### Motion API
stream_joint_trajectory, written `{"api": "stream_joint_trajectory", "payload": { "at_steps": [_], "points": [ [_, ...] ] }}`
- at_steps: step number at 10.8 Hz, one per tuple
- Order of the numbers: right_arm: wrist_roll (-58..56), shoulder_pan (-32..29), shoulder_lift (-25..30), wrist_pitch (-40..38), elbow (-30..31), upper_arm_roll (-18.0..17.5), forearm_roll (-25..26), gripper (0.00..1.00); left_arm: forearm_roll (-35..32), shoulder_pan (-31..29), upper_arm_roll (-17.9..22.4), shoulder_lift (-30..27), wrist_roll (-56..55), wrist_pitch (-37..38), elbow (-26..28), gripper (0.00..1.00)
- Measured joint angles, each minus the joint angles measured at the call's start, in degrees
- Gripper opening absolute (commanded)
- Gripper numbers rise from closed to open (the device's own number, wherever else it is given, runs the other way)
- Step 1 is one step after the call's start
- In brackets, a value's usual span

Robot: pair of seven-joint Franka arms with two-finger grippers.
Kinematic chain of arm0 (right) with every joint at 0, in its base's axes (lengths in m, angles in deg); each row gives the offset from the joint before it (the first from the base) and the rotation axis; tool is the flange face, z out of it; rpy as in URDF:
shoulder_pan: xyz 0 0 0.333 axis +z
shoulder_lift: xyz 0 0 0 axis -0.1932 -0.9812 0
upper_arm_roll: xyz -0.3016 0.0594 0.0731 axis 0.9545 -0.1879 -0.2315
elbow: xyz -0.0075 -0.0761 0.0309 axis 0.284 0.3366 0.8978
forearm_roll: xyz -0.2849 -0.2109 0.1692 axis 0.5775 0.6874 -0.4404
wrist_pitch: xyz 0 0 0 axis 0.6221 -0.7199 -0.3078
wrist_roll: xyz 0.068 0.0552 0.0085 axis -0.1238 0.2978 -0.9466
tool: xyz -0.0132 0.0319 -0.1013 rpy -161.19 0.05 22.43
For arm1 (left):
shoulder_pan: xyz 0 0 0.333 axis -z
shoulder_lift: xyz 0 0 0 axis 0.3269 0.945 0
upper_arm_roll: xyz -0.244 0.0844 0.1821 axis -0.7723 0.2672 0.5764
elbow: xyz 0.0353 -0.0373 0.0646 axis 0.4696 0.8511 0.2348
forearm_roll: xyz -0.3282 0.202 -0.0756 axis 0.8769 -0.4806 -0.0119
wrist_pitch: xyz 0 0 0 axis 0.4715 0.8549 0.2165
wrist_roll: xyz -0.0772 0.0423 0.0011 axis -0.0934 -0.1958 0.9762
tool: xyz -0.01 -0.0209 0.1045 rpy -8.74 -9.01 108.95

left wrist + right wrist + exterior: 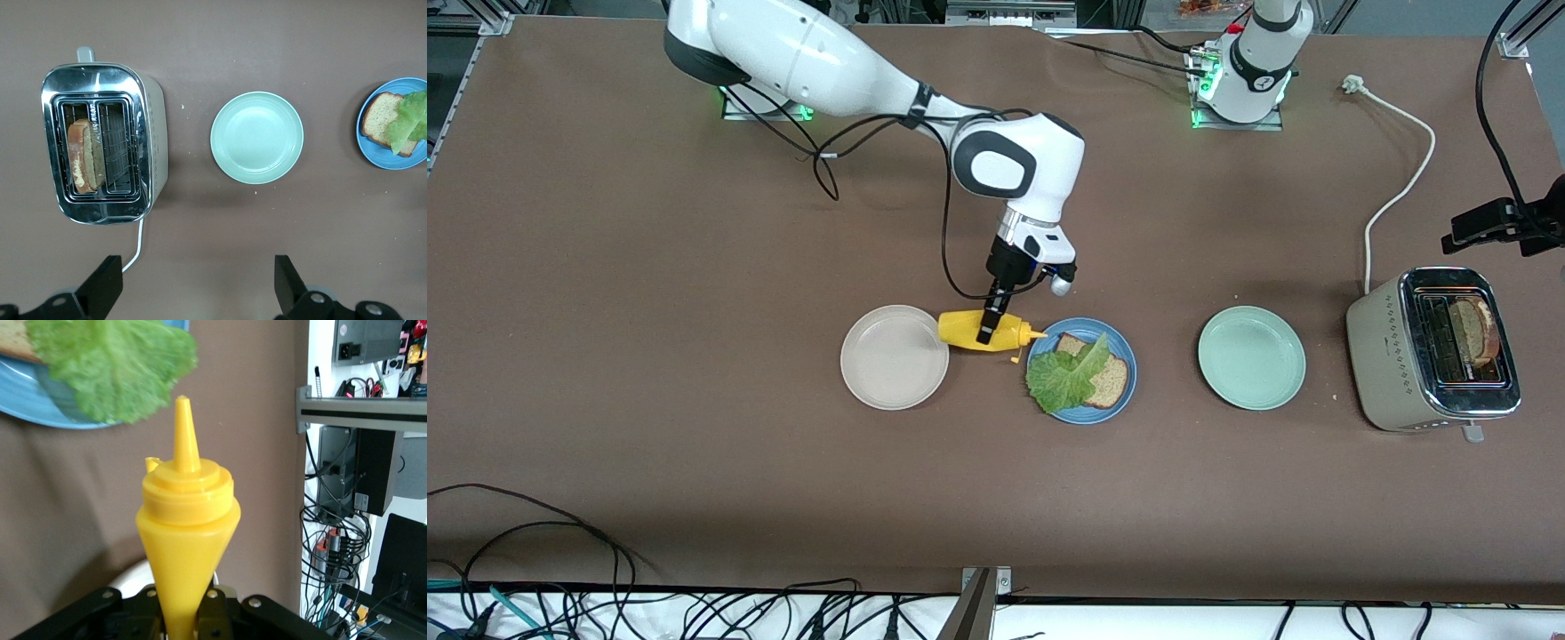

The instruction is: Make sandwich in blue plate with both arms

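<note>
The blue plate holds a brown bread slice with a green lettuce leaf lying on it. My right gripper is shut on a yellow squeeze bottle, held sideways low between the beige plate and the blue plate. Its nozzle points at the blue plate's rim. The right wrist view shows the bottle aimed at the lettuce. A second bread slice stands in the toaster. My left gripper hangs open high over the table, between the toaster and the mint-green plate.
A beige plate sits beside the bottle, toward the right arm's end. The mint-green plate and the toaster lie toward the left arm's end, and the toaster's white cord runs toward the bases.
</note>
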Motion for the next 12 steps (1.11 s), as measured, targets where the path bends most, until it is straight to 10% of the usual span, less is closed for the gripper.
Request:
{"api": "stream_joint_trajectory", "payload": {
  "at_steps": [4, 12],
  "points": [
    [-11.7, -3.0, 10.1, -0.1, -2.5, 3.3, -20.1, 0.00, 0.0, 0.0, -0.3, 0.0, 0.0, -0.1, -0.4, 1.00],
    [-40.7, -3.0, 29.1, 4.1, -3.6, 31.7, -72.0, 0.00, -6.1, -0.3, 0.1, 0.2, 2.5, 0.0, -0.5, 1.00]
  ]
}}
